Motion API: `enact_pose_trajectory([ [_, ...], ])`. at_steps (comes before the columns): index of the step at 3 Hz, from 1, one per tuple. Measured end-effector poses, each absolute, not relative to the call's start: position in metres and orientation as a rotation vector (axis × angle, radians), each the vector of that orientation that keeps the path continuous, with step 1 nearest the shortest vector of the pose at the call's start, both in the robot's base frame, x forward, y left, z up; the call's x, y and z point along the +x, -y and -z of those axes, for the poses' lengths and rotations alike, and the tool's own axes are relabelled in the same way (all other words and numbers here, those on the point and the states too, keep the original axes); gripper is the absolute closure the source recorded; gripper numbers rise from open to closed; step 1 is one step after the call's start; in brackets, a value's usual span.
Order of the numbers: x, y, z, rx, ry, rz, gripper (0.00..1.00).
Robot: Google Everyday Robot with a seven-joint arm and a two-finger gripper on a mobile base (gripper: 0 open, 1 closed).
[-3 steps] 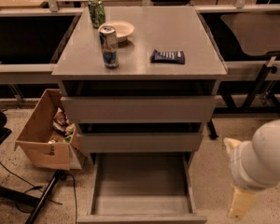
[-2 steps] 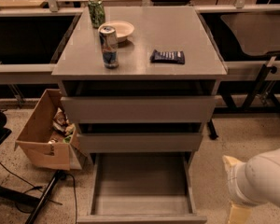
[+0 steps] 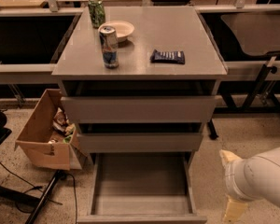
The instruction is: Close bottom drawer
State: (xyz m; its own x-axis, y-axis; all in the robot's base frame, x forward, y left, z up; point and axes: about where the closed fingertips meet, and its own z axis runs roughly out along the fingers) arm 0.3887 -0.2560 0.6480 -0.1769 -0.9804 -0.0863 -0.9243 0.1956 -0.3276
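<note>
The bottom drawer [image 3: 141,180] of the grey cabinet [image 3: 140,108] is pulled far out toward me. Its shallow grey tray is empty and its flat front [image 3: 142,218] sits at the lower edge of the view. The middle drawer [image 3: 140,142] and top drawer [image 3: 140,108] stick out slightly. My gripper [image 3: 228,184] is at the lower right, beside the open drawer's right side and apart from it. Its cream fingers [image 3: 234,210] are spread and hold nothing.
On the cabinet top stand a silver-blue can [image 3: 109,47], a green can [image 3: 96,11], a small bowl [image 3: 117,30] and a dark snack packet [image 3: 167,56]. An open cardboard box [image 3: 44,134] of clutter stands on the floor at the left, with cables and a black stand [image 3: 44,197] nearby.
My arm and gripper have dropped lower at the right of the drawer. The drawer has not moved.
</note>
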Motion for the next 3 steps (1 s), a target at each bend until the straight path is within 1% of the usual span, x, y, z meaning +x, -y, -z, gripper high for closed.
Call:
enact_pose_trajectory([
  [1, 0.390, 0.252, -0.619, -1.799, -2.202, 0.264, 0.00],
  [2, 0.396, 0.247, -0.555, -1.793, -2.221, 0.182, 0.00],
  [3, 0.389, 0.228, -0.482, -1.850, -2.216, 0.098, 0.00],
])
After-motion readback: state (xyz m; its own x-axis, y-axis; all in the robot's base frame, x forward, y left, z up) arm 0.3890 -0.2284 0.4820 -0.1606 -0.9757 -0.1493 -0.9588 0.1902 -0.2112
